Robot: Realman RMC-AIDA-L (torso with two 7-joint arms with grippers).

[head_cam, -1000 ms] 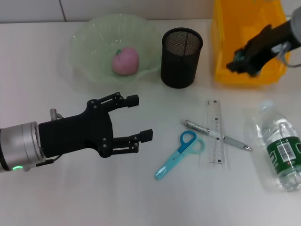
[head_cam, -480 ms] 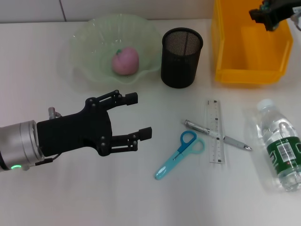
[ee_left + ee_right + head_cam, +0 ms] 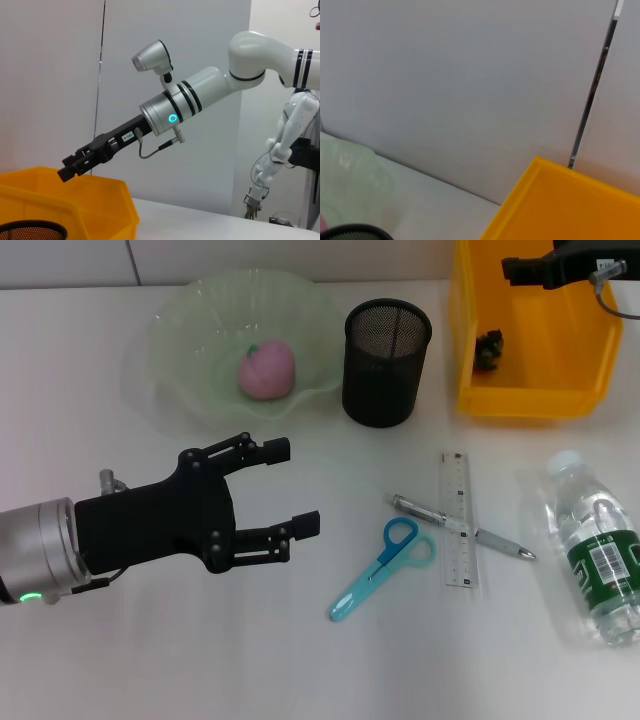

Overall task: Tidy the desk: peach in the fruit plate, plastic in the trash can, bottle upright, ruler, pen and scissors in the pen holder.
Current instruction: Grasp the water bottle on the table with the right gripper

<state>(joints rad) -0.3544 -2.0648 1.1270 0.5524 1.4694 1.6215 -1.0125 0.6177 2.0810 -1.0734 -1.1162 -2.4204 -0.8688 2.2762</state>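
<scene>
Edges of the head view cut off the right tool (image 3: 515, 270) above the yellow trash can (image 3: 470, 350), so whether its fingers are apart cannot be told. A small dark lump (image 3: 489, 348) lies in the can, too small to identify. The left tool (image 3: 295, 488) reaches level over the counter (image 3: 150, 640), fingers spread wide, holding nothing. The peach (image 3: 266, 369) sits in the green fruit plate (image 3: 180, 330) beside the black mesh pen holder (image 3: 386, 362). Scissors (image 3: 382, 566), pen (image 3: 462, 527) and ruler (image 3: 458, 518) lie together on the counter, the pen crossing the ruler. The bottle (image 3: 596, 550) lies on its side.
</scene>
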